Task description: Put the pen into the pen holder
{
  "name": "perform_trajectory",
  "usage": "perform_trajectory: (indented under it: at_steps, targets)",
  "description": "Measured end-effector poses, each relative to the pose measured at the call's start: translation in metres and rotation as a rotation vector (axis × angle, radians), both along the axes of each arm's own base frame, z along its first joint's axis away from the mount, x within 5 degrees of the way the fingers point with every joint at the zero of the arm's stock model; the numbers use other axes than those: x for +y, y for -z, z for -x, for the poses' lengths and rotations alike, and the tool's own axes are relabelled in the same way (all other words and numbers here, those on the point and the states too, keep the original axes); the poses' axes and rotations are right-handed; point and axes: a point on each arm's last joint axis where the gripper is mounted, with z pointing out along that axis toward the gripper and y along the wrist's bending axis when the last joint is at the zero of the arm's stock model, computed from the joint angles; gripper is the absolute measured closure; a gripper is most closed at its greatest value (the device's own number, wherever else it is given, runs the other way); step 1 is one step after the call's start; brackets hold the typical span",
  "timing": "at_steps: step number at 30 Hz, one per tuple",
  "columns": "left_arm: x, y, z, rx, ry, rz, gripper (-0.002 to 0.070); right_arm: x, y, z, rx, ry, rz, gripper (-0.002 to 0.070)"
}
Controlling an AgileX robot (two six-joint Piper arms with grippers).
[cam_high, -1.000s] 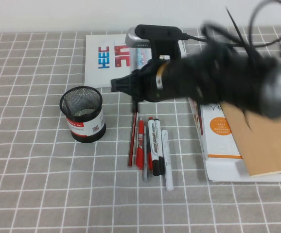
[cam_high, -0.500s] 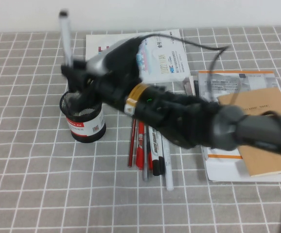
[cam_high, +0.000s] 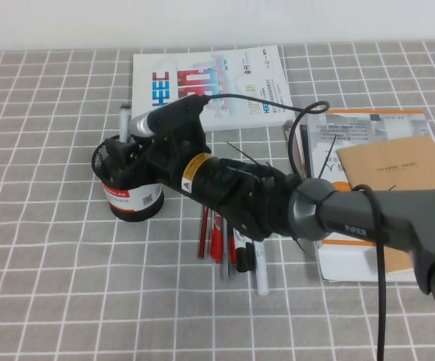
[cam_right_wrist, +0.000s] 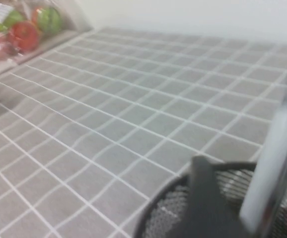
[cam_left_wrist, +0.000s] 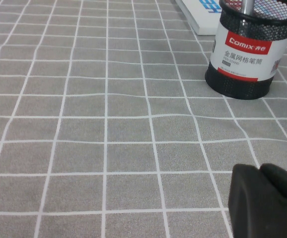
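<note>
The pen holder [cam_high: 131, 192] is a black mesh cup with a red-and-white label, standing left of centre. The pen [cam_high: 124, 124] stands upright inside it, its upper part sticking out above the rim. My right gripper [cam_high: 132, 148] reaches across from the right and sits at the cup's rim, around the pen. In the right wrist view one dark finger [cam_right_wrist: 206, 198] stands apart from the white pen [cam_right_wrist: 275, 163] over the mesh cup [cam_right_wrist: 176, 213], so the gripper is open. My left gripper [cam_left_wrist: 268, 198] is shut and empty, low over the cloth at the near left, with the cup [cam_left_wrist: 245, 49] ahead of it.
Several pens and markers [cam_high: 232, 241] lie side by side right of the cup, partly under my right arm. A white booklet [cam_high: 232, 75] lies at the back. A box with a brown notebook [cam_high: 394, 177] lies on the right. A grey checked cloth [cam_high: 52, 286] covers the table.
My right arm swung left with the pen, held it high over the cup half a second ago, and has now lowered it into the cup. The left arm has not moved.
</note>
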Motion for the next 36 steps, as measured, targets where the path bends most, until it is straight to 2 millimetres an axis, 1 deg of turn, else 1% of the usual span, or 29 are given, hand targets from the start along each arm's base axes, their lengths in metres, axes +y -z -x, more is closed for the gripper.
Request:
perform_trajectory:
  at_steps: [2, 3, 5, 6, 7, 9, 11, 13, 16, 19, 22, 24, 27, 30, 36]
  targets:
    - [0.000, 0.000, 0.000, 0.000, 0.000, 0.000, 0.0680, 0.000, 0.001, 0.000, 0.011, 0.005, 0.010, 0.0286]
    - [0.000, 0.000, 0.000, 0.000, 0.000, 0.000, 0.0680, -0.001, -0.001, 0.000, 0.015, 0.006, 0.016, 0.0280]
    - [0.000, 0.000, 0.000, 0.000, 0.000, 0.000, 0.0680, -0.002, -0.010, 0.002, 0.013, 0.001, 0.029, 0.0307]
    - [0.000, 0.000, 0.000, 0.000, 0.000, 0.000, 0.0680, -0.004, -0.017, 0.005, 0.012, -0.005, 0.032, 0.0344]
    - [0.000, 0.000, 0.000, 0.000, 0.000, 0.000, 0.0680, -0.007, -0.026, 0.009, 0.011, -0.014, 0.023, 0.0397]
    - [0.000, 0.000, 0.000, 0.000, 0.000, 0.000, 0.0680, -0.015, -0.048, 0.019, 0.030, -0.030, -0.017, 0.0533]
    - [0.000, 0.000, 0.000, 0.000, 0.000, 0.000, 0.0680, -0.028, -0.071, 0.035, 0.039, -0.047, -0.048, 0.0614]
    - [0.000, 0.000, 0.000, 0.000, 0.000, 0.000, 0.0680, -0.044, -0.089, 0.053, 0.036, -0.063, -0.064, 0.0657]
    - [0.000, 0.000, 0.000, 0.000, 0.000, 0.000, 0.0680, -0.067, -0.103, 0.077, 0.030, -0.074, -0.058, 0.0679]
    - [0.000, 0.000, 0.000, 0.000, 0.000, 0.000, 0.0680, -0.097, -0.114, 0.108, 0.000, -0.096, -0.024, 0.0686]
    - [0.000, 0.000, 0.000, 0.000, 0.000, 0.000, 0.0680, -0.124, -0.125, 0.143, -0.117, -0.166, 0.050, 0.0688]
    - [0.000, 0.000, 0.000, 0.000, 0.000, 0.000, 0.0680, -0.143, -0.133, 0.168, -0.235, -0.232, 0.109, 0.0689]
    - [0.000, 0.000, 0.000, 0.000, 0.000, 0.000, 0.0680, -0.164, -0.137, 0.197, -0.387, -0.307, 0.196, 0.0688]
    - [0.000, 0.000, 0.000, 0.000, 0.000, 0.000, 0.0680, -0.183, -0.133, 0.214, -0.448, -0.306, 0.269, 0.0688]
    - [0.000, 0.000, 0.000, 0.000, 0.000, 0.000, 0.0680, -0.216, -0.114, 0.223, -0.399, -0.149, 0.408, 0.0689]
